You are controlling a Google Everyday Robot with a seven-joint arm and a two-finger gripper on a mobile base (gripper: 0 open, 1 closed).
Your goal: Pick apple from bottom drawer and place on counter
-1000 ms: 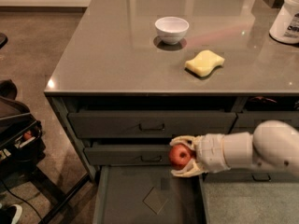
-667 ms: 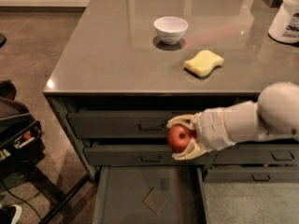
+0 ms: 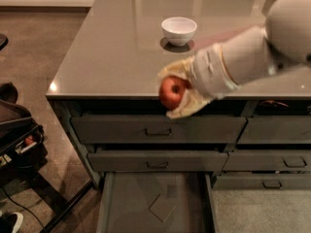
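One small round red apple (image 3: 172, 91) gripped in cream two-finger tool (image 3: 168, 95), at front edge of glossy grey-brown counter (image 3: 112, 47). Open surface left of white bowl (image 3: 179, 29). Dark grey bottom drawer (image 3: 131, 198) stands open below.

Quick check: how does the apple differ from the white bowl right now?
The apple is red and solid; the white bowl is pale and open-topped. The apple is clamped in the gripper, held at the front edge of the counter; the bowl sits on the counter farther back, untouched. The apple looks smaller than the bowl. Both are round.
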